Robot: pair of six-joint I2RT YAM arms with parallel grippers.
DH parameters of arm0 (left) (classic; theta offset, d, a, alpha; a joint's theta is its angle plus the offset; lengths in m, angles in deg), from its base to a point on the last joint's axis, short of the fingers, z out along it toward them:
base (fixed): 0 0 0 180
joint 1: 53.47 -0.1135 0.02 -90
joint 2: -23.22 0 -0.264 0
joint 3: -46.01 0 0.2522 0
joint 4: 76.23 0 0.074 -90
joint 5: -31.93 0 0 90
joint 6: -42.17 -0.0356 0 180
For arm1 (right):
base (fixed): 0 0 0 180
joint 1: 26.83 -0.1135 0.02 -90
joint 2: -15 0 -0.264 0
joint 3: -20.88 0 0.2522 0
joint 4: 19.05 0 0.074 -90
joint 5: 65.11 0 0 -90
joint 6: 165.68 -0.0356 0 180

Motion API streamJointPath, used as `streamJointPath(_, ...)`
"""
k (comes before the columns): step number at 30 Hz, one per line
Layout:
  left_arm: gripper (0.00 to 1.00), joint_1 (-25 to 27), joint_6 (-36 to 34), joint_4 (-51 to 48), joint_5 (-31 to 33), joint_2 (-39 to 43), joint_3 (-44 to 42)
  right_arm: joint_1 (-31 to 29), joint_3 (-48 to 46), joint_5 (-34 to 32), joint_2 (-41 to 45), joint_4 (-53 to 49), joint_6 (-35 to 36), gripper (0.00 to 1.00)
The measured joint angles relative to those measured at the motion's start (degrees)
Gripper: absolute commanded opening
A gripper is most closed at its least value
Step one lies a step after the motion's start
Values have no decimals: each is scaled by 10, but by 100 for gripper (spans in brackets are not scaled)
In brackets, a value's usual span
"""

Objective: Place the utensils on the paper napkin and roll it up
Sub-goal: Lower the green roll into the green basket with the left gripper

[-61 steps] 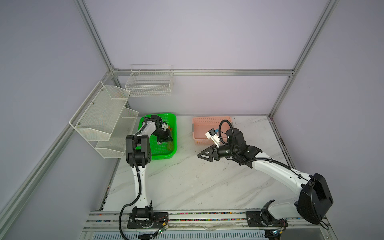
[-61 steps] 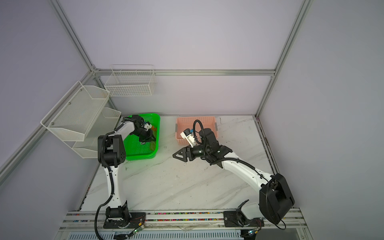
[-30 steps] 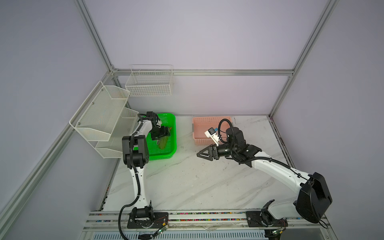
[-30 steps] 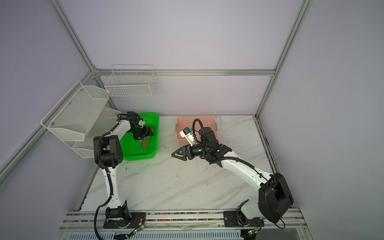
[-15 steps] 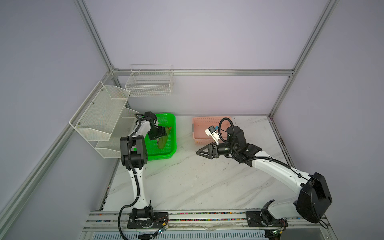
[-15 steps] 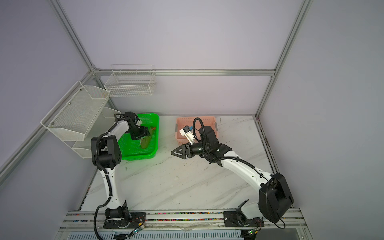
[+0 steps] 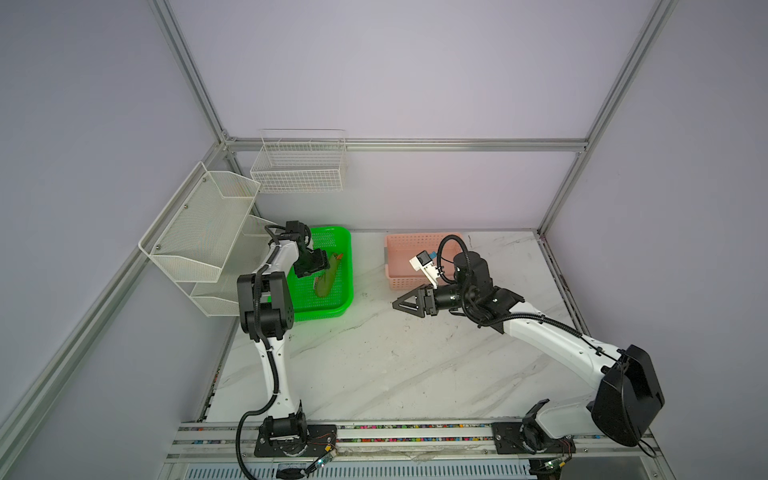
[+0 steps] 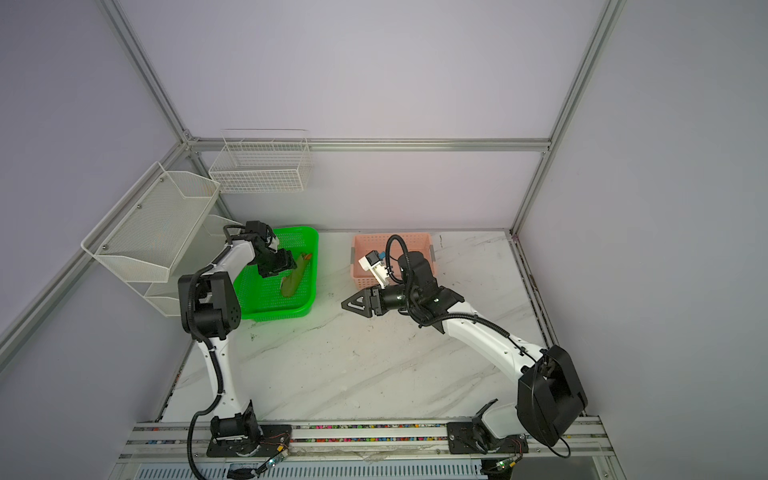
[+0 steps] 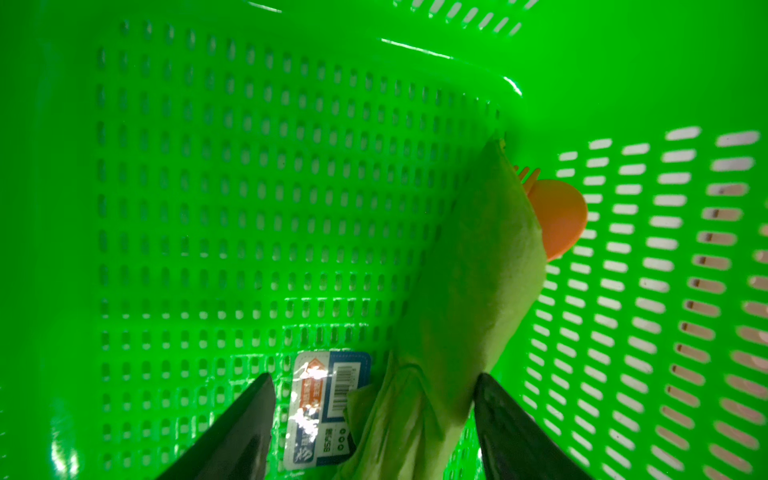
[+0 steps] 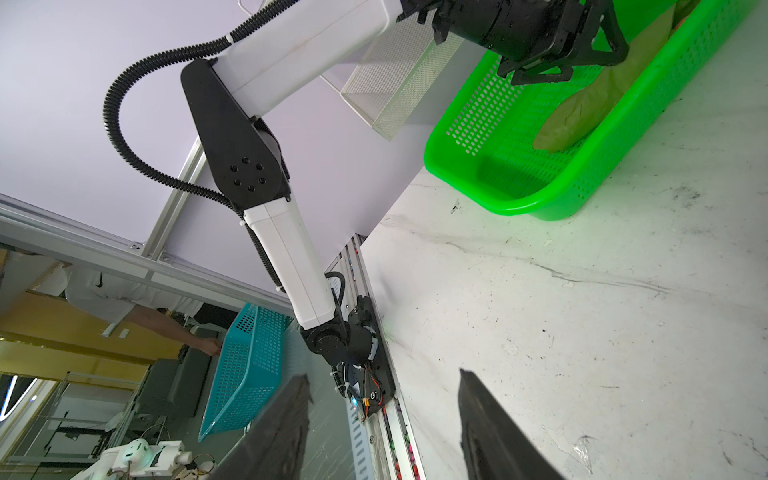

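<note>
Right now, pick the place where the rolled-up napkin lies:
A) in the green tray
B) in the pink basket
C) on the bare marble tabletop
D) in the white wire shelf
A: in a top view the rolled paper napkin lies on the floor of the green tray, and the left wrist view shows the orange utensils sticking out of one end.

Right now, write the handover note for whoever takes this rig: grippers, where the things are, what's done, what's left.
Left gripper: open, down in the green tray, fingers either side of the roll's near end.
Right gripper: open, empty, above the table.
Things: the paper napkin lies rolled in the tray, with the utensils inside. A spoon bowl and fork tines show at one end.
Done: utensils wrapped, napkin rolled.
Left: probably only lifting the left arm clear without disturbing the roll.
</note>
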Motion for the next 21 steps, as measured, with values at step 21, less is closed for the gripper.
streamJointPath(21,56,-3,-5,1,49,-16,0,0,0,2,0,20,-10,57)
